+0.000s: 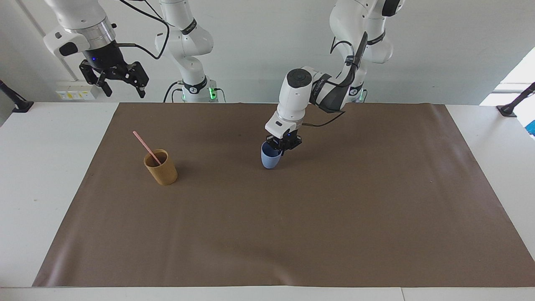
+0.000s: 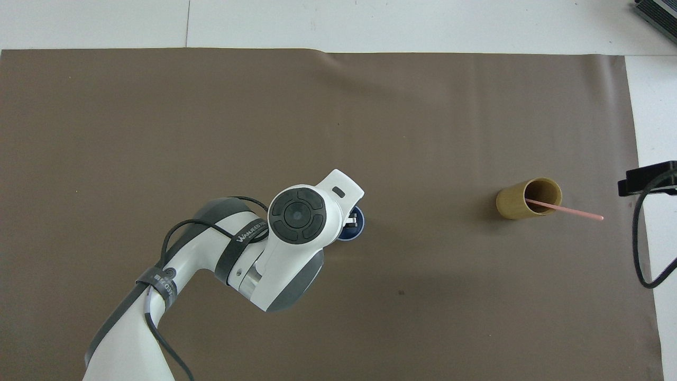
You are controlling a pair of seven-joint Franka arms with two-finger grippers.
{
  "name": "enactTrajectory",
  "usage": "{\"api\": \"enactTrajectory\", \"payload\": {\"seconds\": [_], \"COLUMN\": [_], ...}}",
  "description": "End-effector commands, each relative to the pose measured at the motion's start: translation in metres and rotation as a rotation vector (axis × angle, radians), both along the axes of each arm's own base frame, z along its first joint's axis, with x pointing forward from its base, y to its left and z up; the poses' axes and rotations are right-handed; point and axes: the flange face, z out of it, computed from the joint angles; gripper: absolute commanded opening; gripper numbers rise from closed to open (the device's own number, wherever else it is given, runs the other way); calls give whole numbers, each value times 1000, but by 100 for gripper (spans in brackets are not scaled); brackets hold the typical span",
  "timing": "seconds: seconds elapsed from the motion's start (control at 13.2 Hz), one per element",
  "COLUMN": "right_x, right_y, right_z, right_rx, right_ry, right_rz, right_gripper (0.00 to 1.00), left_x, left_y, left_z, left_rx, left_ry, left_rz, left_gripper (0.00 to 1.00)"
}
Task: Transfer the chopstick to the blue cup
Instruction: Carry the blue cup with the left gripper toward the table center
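My left gripper (image 1: 281,148) is shut on the rim of the blue cup (image 1: 269,159), holding it upright and low over the middle of the brown mat. From overhead the left arm covers most of the blue cup (image 2: 356,228). One pale-pink chopstick (image 1: 146,146) leans in the tan cup (image 1: 161,167) toward the right arm's end of the table, its top end sticking out past the rim (image 2: 575,211). My right gripper (image 1: 121,83) waits open, high above the table edge by its base, away from both cups.
A brown mat (image 1: 292,234) covers most of the white table. The tan cup (image 2: 528,199) stands near the mat's edge at the right arm's end. A dark device (image 2: 656,10) lies at the table's corner farthest from the robots.
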Motion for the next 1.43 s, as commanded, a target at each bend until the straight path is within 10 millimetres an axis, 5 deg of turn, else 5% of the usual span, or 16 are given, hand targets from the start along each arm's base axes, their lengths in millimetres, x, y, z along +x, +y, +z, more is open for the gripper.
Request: {"api": "enactTrajectory", "payload": {"seconds": [0.0, 0.08, 0.15, 0.23, 0.68, 0.98, 1.21, 1.36], "right_x": [-5, -5, -5, -5, -5, -5, -7, -5], "right_y": [1, 1, 1, 1, 1, 0, 0, 1], "right_z": [2, 1, 1, 1, 1, 1, 1, -16], "right_rx": [23, 23, 23, 23, 23, 23, 7, 12], "right_ry": [5, 6, 6, 6, 6, 6, 16, 44], "right_rz": [-6, -6, -6, -6, -6, -8, 4, 154], "right_gripper": [100, 100, 100, 100, 100, 100, 100, 100], "left_x": [-2, -1, 0, 1, -3, 21, 60, 78], "left_y": [-6, -5, -2, 1, 44, 126, 202, 246], "left_z": [-5, -2, 0, 9, 84, 136, 167, 198], "left_rx": [-2, -3, -5, -7, 27, 47, 49, 50], "left_ry": [-3, -6, -9, -14, -7, -21, -80, -102], "left_rz": [6, 7, 10, 5, -40, -66, -93, -66], "left_gripper": [11, 40, 91, 100, 100, 100, 100, 100]}}
